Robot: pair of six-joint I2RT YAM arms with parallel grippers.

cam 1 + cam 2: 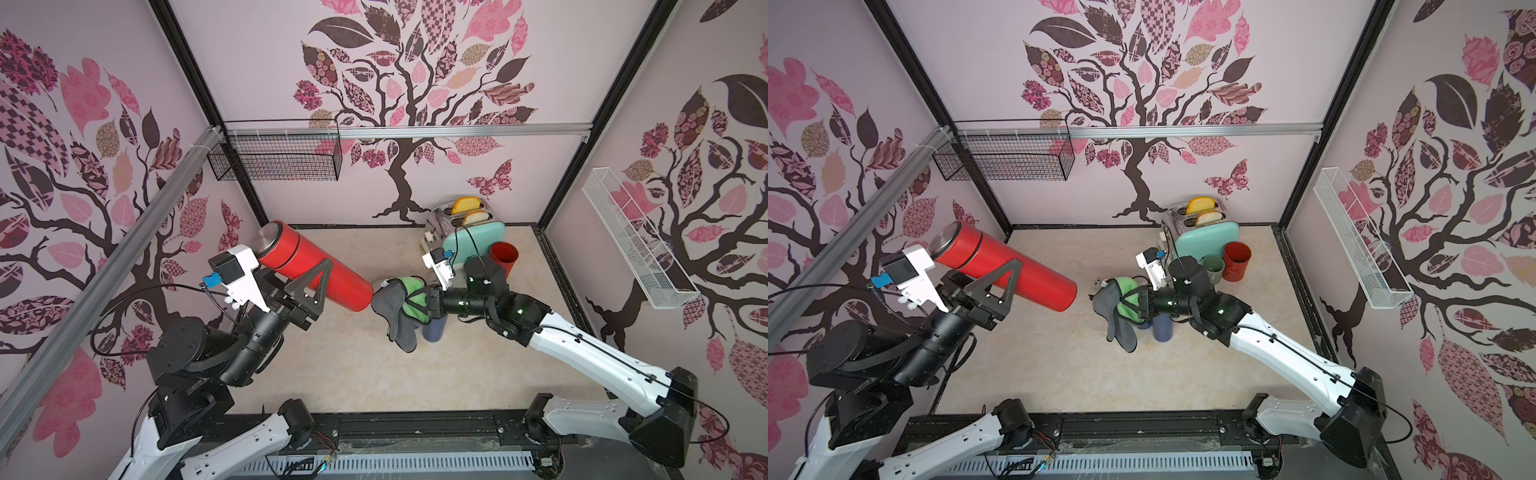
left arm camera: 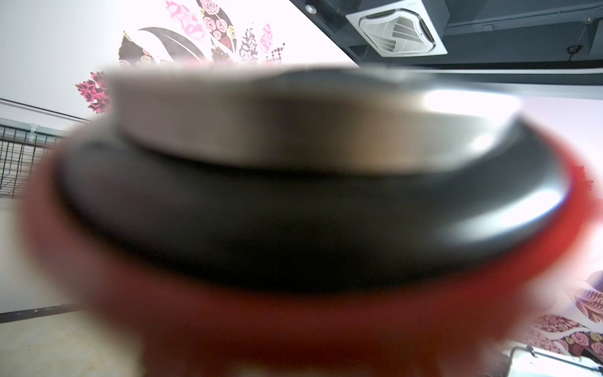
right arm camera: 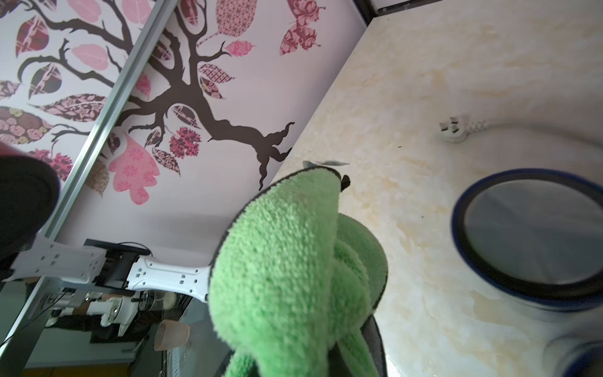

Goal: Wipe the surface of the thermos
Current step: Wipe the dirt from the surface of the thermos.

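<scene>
A red thermos [image 1: 307, 266] [image 1: 1025, 270] with a steel lid is held off the table, tilted, lid end up toward the left wall. My left gripper [image 1: 320, 280] [image 1: 1005, 282] is shut around its middle. In the left wrist view the blurred lid [image 2: 293, 130] and red body fill the frame and hide the jaws. My right gripper [image 1: 419, 303] [image 1: 1136, 301] is shut on a green and grey cloth [image 1: 409, 299] [image 1: 1125, 299] [image 3: 293, 261], which hangs right beside the thermos's lower end. A narrow gap shows between them in a top view.
Under the right wrist stand two dark blue bottles [image 1: 434, 328] [image 3: 528, 238]. A teal toaster [image 1: 473, 237] with bread, a red cup [image 1: 503, 257] and a green mug [image 1: 1212, 266] sit at the back right. A black wire basket [image 1: 274, 158] and a white one [image 1: 636, 245] hang on the walls.
</scene>
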